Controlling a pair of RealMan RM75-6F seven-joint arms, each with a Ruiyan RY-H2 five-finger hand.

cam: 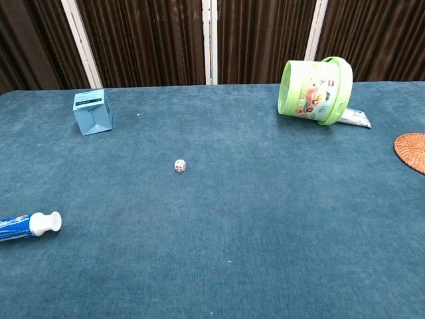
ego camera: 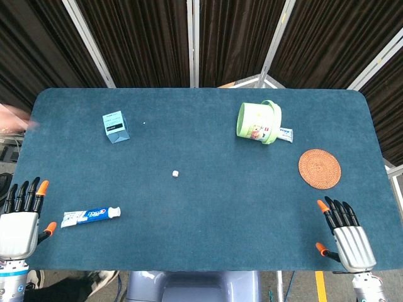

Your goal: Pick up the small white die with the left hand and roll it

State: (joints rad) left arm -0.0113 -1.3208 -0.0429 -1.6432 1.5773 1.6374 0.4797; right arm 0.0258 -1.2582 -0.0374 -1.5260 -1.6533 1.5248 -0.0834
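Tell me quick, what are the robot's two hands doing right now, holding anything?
Left hand: open, holding nothing, at the table's near edge.
Right hand: open, holding nothing.
The small white die lies untouched mid-table.

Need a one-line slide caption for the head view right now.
Both robot hands, left and right, hover open at the table's near edge; the small white die sits untouched mid-table.
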